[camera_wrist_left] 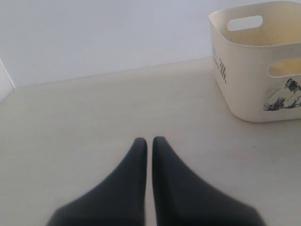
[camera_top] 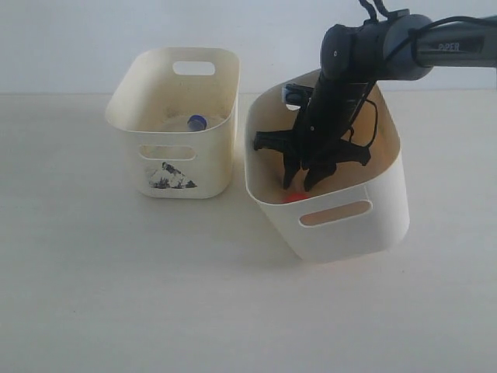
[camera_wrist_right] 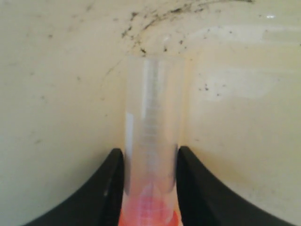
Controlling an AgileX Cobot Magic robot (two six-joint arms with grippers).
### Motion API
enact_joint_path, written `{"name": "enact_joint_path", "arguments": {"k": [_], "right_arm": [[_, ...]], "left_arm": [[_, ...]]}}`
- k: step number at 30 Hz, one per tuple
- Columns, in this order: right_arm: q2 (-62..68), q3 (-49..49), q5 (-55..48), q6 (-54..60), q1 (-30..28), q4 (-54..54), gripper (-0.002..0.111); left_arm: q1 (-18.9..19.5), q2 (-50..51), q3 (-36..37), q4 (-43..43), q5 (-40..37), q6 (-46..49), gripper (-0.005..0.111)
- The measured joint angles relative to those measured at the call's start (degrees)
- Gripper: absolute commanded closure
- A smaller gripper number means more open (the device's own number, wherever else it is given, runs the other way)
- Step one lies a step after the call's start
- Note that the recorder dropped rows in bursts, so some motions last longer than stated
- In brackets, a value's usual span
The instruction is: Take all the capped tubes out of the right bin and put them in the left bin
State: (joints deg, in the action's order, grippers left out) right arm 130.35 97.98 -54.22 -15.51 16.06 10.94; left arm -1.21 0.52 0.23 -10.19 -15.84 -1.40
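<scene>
Fingers (camera_wrist_right: 106, 188) of right gripper (camera_wrist_right: 149, 149) closed on a tube (camera_wrist_right: 153, 117), one pad each side of the clear barrel just past the orange-red cap (camera_wrist_right: 149, 214), no gap showing on either side. Tube runs level between the jaws, along the scuffed floor of the right bin (camera_top: 380, 217); can't tell if the far end is touching the floor or already clear of it. Exterior view: gripper points down inside the right bin, cap a red spot just below the tips. Handling guess: light, stiff, smooth round plastic, so it will want to roll or swing in a two-point pinch. The current hold near the cap looks right, but the wider cap won't work as a stop if it slips. Moderate squeeze should do, thin wall but not fragile. Right bin looks canted and is probably light, so lift straight up and clear the rim before traversing or it may drag along. Front wall and arm hide most of the floor, so can't say how many tubes are left. Left gripper (camera_wrist_left: 149, 141) is idle low over the table (camera_top: 116, 295), fingers together, only a thin slit between, holding nothing. Left bin (camera_top: 210, 167) is just beside the right bin, and a blue-cap tube (camera_top: 196, 122) is inside it. Drop target is there
</scene>
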Motion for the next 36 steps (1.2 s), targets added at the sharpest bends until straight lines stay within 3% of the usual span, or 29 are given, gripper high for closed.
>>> {"name": "enact_joint_path", "arguments": {"k": [11, 22, 36], "right_arm": [[-4.61, -1.25, 0.64, 0.12, -0.85, -4.59, 0.108], [-7.81, -1.25, 0.48, 1.95, -1.61, -1.26, 0.108], [-20.81, -1.27, 4.46, 2.72, -3.21, -6.01, 0.108]], "left_arm": [[0.0, 0.0, 0.0, 0.0, 0.0, 0.0, 0.102], [0.0, 0.0, 0.0, 0.0, 0.0, 0.0, 0.102], [0.0, 0.0, 0.0, 0.0, 0.0, 0.0, 0.102]]}}
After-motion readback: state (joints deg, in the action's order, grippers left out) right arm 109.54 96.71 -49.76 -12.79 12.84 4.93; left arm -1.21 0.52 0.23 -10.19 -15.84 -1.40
